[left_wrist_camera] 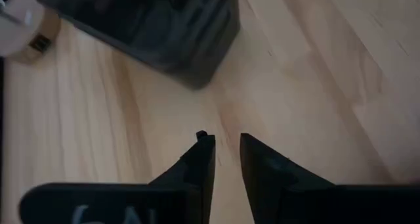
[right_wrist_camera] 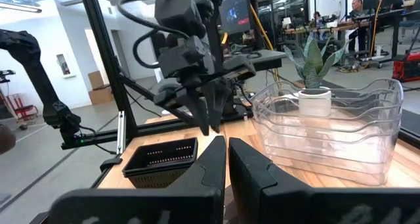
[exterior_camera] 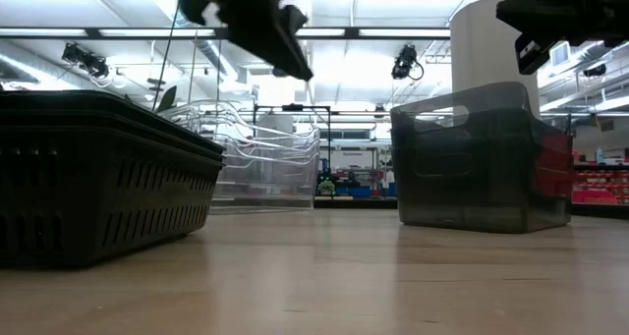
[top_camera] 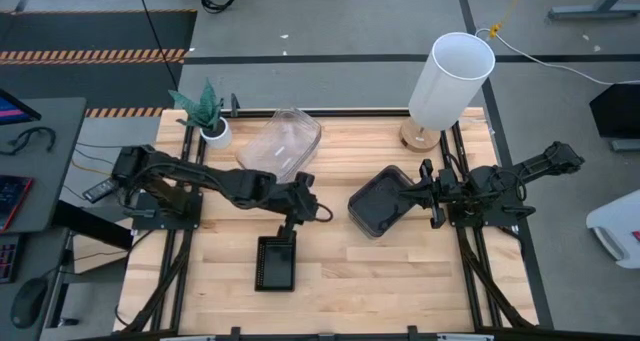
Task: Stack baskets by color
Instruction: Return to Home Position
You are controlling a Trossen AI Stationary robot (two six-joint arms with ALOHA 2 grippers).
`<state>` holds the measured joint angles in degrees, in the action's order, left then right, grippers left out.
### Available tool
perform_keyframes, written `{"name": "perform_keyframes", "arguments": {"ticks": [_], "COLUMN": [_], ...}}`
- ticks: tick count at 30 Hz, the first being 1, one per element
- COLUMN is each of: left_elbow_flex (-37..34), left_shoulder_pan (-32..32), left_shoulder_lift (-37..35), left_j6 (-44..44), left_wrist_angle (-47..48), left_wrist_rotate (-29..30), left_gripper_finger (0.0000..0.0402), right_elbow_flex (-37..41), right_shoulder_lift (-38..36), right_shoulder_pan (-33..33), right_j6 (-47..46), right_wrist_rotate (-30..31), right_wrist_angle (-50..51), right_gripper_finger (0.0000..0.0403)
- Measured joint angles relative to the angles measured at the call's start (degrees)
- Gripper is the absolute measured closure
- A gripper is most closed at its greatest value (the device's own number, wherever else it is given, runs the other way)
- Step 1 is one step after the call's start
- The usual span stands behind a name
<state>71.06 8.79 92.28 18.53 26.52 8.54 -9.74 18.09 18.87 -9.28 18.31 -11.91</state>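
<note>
Clear stack (top_camera: 281,141) sat at 12, layer count hard to read. Grey stack (top_camera: 381,202) at 3, just off right gripper (top_camera: 432,194), fingers pressed together. Black stack (top_camera: 276,262) at 6; left gripper (top_camera: 293,221) behind and right of it, empty, fingers narrowly apart.

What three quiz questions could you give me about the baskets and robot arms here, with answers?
1. How many basket stacks are on the table?
2. True or false: the left gripper is holding a basket.
3. Which stack sits nearest the lamp: A clear stack, B grey stack, C black stack?

Key: 1. Three. 2. False, it hangs behind and right of the black stack, holding nothing. 3. B.
</note>
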Motion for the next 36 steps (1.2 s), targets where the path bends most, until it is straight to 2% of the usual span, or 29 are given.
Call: {"name": "perform_keyframes", "arguments": {"ticks": [3,8,13,17,27,29,32,36], "left_elbow_flex": [-4.67,-16.21,-24.83,-28.91,-45.5,-47.56,-48.94,-49.0], "left_shoulder_pan": [0.83,2.2,3.73,6.6,16.29,17.49,18.25,18.02], "left_shoulder_lift": [-3.93,-15.76,-27.82,-35.34,-52.83,-56.42,-61.18,-64.15], "left_j6": [-1.67,-4.23,-8.12,-10.03,-11.63,-10.44,-10.09,-12.69], "left_wrist_angle": [-3.05,-10.56,-16.28,-17.92,-32.78,-33.7,-34.02,-33.51], "left_wrist_rotate": [-1.1,-3.24,-3.06,-3.07,-2.32,-1.28,3.61,6.5], "left_gripper_finger": [0.0335,0.0354,0.0371,0.0383,0.0393,0.0392,0.0387,0.0383], "right_elbow_flex": [0.0,2.53,9.33,9.28,9.33,9.33,9.35,9.35], "right_shoulder_lift": [0.02,0.02,-0.24,-0.2,-0.22,-0.21,-0.2,-0.22], "right_shoulder_pan": [-0.13,-0.33,-0.33,-0.33,-0.33,-0.33,-0.33,-0.33], "right_j6": [0.0,0.02,-0.04,-1.09,-1.46,-1.46,-1.46,-1.46], "right_wrist_rotate": [0.01,0.01,0.03,-0.01,0.01,0.01,0.01,0.01], "right_wrist_angle": [0.01,-2.34,-12.8,-11.74,-12.52,-12.59,-12.72,-12.86], "right_gripper_finger": [0.038,0.038,0.038,0.038,0.038,0.038,0.038,0.038]}}
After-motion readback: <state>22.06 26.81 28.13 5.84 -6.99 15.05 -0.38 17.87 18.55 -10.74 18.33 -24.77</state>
